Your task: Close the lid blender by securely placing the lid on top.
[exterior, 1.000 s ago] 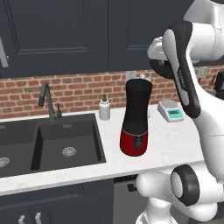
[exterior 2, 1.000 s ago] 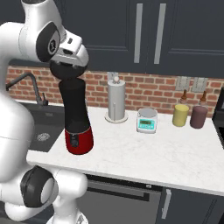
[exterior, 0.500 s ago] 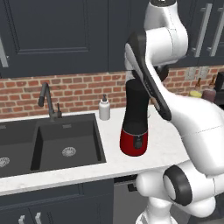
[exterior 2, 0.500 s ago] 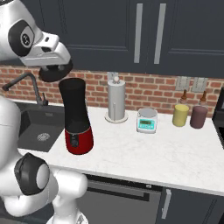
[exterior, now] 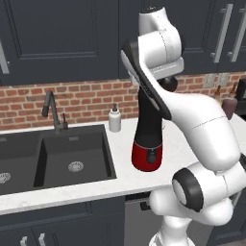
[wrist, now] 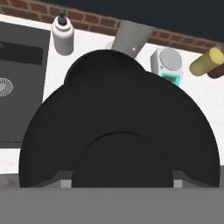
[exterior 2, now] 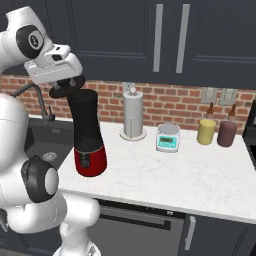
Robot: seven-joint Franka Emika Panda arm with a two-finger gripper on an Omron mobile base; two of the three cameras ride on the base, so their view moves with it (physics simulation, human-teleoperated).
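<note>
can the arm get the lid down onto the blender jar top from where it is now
Probably yes. The lid, held in the shut gripper, hangs just above the blender jar's top, slightly off to one side, with nothing between them.

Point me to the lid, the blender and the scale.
lid [exterior 2: 66, 90]: right base view, front rim of the black disc under the hand.
blender [exterior 2: 90, 159]: right base view, red base.
scale [exterior 2: 167, 137]: right base view, its top plate.

In the hand view the lid [wrist: 118, 131] hides most of the blender [wrist: 105, 59]. The sink [wrist: 17, 83] runs off the edge at 9 o'clock.
</note>
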